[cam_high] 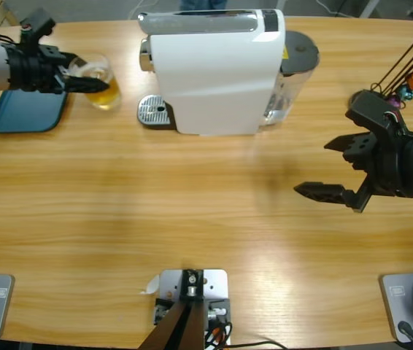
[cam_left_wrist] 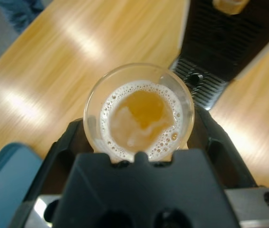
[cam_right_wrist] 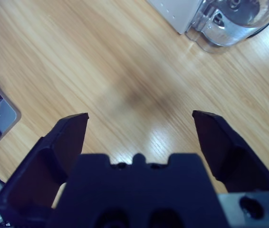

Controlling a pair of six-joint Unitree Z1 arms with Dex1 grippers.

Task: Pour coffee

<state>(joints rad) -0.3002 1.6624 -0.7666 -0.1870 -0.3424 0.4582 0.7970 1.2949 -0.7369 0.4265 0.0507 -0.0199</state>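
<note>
Two black-jawed grippers are working over the long wooden table. At far left, the left gripper is clasping a clear round glass of golden-amber coffee with pale foam, just beside a teal flat tray. A white boxy coffee machine is standing mid-table. At right, the right gripper is hovering with jaws spread, holding nothing.
</note>
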